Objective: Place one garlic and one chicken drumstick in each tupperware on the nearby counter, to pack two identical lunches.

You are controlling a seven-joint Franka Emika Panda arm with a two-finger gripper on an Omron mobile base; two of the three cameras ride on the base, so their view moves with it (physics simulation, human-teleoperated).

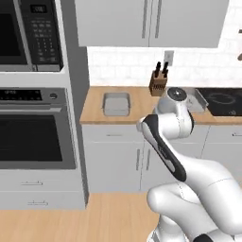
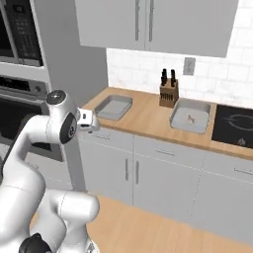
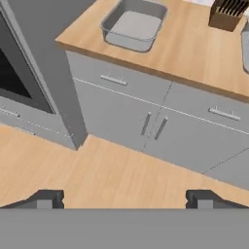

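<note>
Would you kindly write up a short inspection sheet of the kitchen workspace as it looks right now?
Surface: wood-grain counter over pale grey cabinets.
Job's things: left tupperware looks empty; right tupperware holds small pale and brownish items, too small to identify.
Clutter: knife block at the back between the trays.
Grippers: gripper open, holding nothing, above the floor in front of the cabinets.
Cables: nothing seen.
Surroundings: oven and microwave in a tall unit to the left, black cooktop to the right, wall cabinets above, wall outlet on white tile.
</note>
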